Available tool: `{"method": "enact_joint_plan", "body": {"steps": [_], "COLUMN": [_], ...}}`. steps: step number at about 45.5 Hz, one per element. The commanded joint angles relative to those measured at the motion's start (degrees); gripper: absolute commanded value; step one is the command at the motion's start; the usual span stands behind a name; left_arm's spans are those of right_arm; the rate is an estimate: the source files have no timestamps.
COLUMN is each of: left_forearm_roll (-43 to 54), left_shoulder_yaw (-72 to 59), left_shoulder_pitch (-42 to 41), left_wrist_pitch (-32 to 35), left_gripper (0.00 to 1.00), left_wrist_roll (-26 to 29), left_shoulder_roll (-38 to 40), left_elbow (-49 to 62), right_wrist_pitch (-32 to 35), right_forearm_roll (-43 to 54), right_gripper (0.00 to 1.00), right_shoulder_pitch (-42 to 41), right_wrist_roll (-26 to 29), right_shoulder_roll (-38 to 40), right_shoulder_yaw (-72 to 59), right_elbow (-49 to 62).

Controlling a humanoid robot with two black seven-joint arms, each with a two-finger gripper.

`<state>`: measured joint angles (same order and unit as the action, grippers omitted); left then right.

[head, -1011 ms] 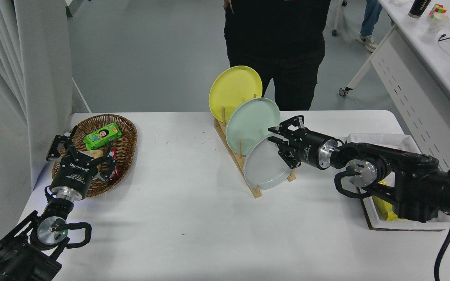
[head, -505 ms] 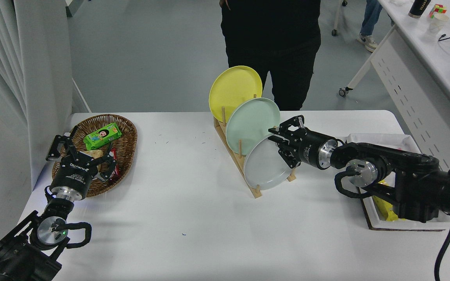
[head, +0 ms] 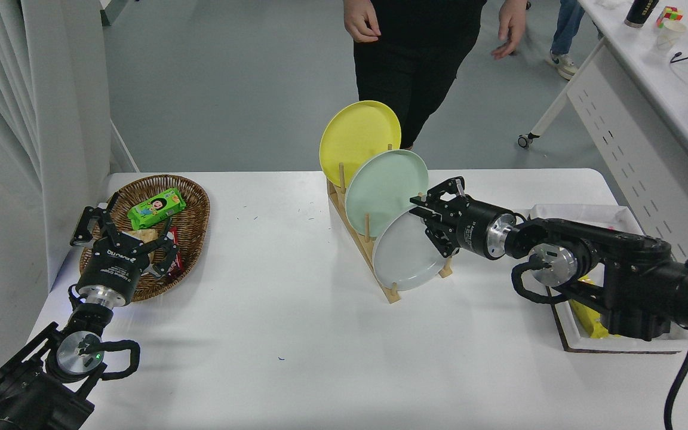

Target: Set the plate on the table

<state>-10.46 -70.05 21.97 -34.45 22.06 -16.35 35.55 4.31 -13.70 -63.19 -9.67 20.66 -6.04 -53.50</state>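
Grey plate (head: pixel 404 254) stands on edge in the nearest slot of the wooden rack (head: pixel 374 251), leaning against the mint green plate (head: pixel 384 190), with the yellow plate (head: pixel 358 138) in the far slot. The dowels keep all three upright, so only the rims are exposed for gripping. My right gripper (head: pixel 430 222) sits at the grey plate's upper right rim, fingers straddling the edge; whether they are clamped I cannot tell. The plate is not yet on the table (head: pixel 296 334). My left gripper (head: pixel 118 230) is parked with fingers spread over the wicker basket (head: pixel 194 197) at the far left. The print on the green packet (head: pixel 156 208) is too small to read.
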Motion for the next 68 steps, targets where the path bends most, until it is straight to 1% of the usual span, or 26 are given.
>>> {"method": "enact_joint_plan", "body": {"steps": [1,8,55,62,68], "left_forearm_roll": [0.0,0.0,0.0,0.0,0.0], "left_shoulder_yaw": [0.0,0.0,0.0,0.0,0.0], "left_shoulder_pitch": [0.0,0.0,0.0,0.0,0.0], "left_wrist_pitch": [0.0,0.0,0.0,0.0,0.0], "left_gripper": [0.98,0.98,0.98,0.98,0.98], "left_wrist_roll": [0.0,0.0,0.0,0.0,0.0], "left_shoulder_roll": [0.0,0.0,0.0,0.0,0.0], "left_elbow": [0.0,0.0,0.0,0.0,0.0], "right_wrist_pitch": [0.1,0.1,0.2,0.2,0.3], "right_forearm_roll": [0.0,0.0,-0.1,-0.1,-0.1], "right_gripper": [0.16,0.13,0.09,0.05,0.05], "right_shoulder_pitch": [0.0,0.0,-0.4,-0.4,-0.4], "right_wrist_roll": [0.0,0.0,0.0,0.0,0.0], "right_shoulder_roll": [0.2,0.2,1.7,1.9,2.1], "right_shoulder_yaw": [0.1,0.1,0.1,0.1,0.1], "right_elbow": [0.0,0.0,-1.7,-2.0,-2.1]}}
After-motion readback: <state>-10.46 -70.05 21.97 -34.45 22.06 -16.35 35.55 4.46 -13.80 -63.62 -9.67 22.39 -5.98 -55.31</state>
